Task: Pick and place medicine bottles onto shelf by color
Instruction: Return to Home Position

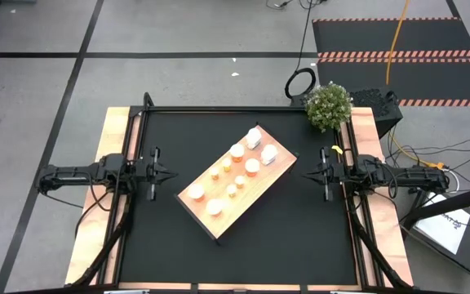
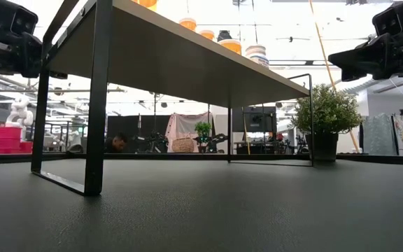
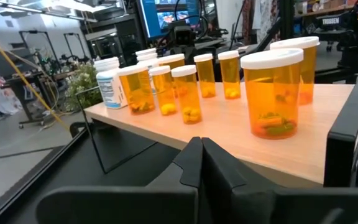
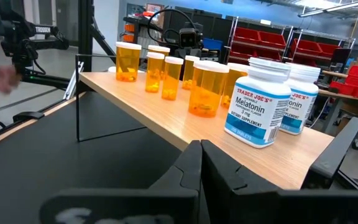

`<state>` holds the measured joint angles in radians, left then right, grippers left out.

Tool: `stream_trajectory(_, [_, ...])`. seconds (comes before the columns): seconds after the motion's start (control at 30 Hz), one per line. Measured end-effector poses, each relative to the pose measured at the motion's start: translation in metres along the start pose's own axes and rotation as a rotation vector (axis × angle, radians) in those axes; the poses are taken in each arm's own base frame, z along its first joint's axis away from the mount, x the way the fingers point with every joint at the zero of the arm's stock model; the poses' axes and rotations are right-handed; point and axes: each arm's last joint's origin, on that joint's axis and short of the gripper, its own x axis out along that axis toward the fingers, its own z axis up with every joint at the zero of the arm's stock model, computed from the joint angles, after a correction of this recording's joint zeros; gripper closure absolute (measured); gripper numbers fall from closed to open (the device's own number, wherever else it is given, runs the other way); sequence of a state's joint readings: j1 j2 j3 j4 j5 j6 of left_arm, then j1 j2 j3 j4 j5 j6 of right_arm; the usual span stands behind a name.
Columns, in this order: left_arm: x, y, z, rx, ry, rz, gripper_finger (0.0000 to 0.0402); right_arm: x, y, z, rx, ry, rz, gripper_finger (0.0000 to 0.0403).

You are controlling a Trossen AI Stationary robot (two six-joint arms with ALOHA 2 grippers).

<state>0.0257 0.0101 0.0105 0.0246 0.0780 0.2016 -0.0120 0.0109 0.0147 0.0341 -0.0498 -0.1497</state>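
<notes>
The shelf (image 1: 235, 208), a pale wooden board on thin black legs (image 2: 93, 105), stands slantwise on the middle of the black mat. Several orange medicine bottles with white caps (image 1: 252, 167) (image 3: 272, 93) stand upright on its top. Two white medicine bottles (image 1: 255, 137) (image 4: 258, 102) stand at its far right end. My left gripper (image 1: 168, 173) (image 3: 201, 146) hovers shut at the table's left side, pointing level at the shelf. My right gripper (image 1: 308, 173) (image 4: 201, 149) hovers shut at the right side, also pointing level at it. Neither holds anything.
A potted plant (image 1: 329, 106) (image 2: 325, 115) stands at the table's far right corner, with a small yellow object (image 1: 335, 150) near it beside my right arm. Bare black mat (image 1: 284, 237) lies around and under the raised shelf.
</notes>
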Motion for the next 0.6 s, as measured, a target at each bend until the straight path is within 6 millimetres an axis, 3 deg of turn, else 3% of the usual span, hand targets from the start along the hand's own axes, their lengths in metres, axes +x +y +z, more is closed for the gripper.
stream_trajectory(0.6, [0.0000, 0.0000, 0.0001, 0.000, -0.001, 0.001, 0.0372, 0.0000, 0.0000, 0.0000, 0.000, 0.000, 0.000, 0.0403])
